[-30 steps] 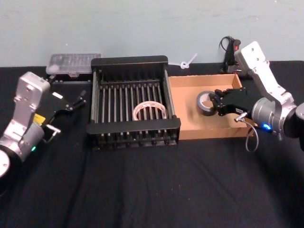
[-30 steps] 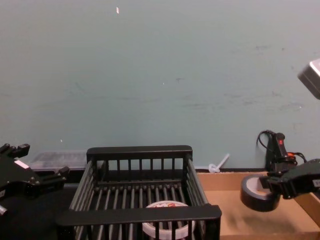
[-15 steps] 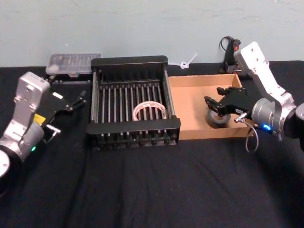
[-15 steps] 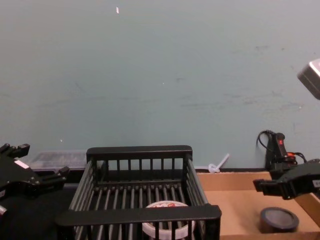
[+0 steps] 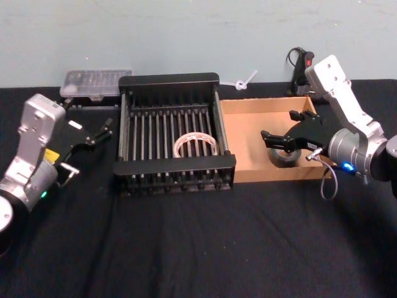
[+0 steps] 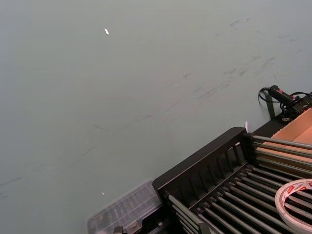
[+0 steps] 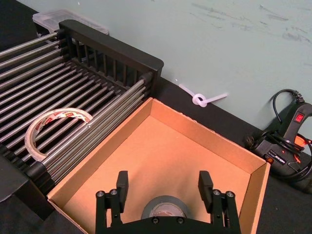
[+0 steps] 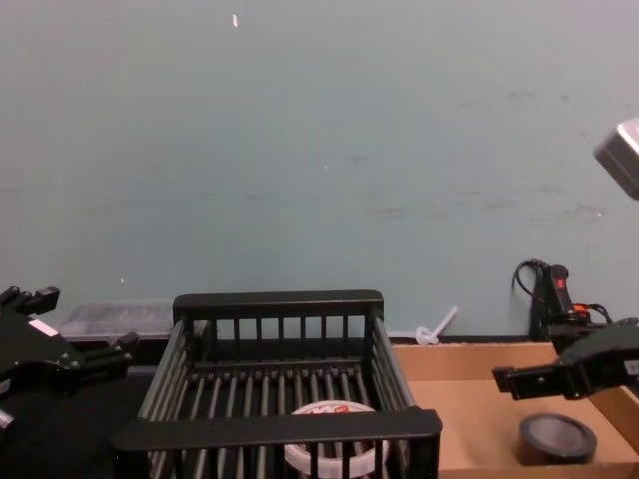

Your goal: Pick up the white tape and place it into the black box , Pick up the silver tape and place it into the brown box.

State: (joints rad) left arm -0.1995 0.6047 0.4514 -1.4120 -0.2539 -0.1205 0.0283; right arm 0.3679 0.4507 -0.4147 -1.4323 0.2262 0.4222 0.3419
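The left gripper (image 5: pixel 93 135), jaws apart, idles left of the one black box (image 5: pixel 173 81), where the one white tape (image 5: pixel 195 144) lies flat. Right, the one brown box (image 5: pixel 248 124) holds the one silver tape (image 5: pixel 286 156), flat directly beneath the right gripper (image 5: pixel 279 127), jaws apart.
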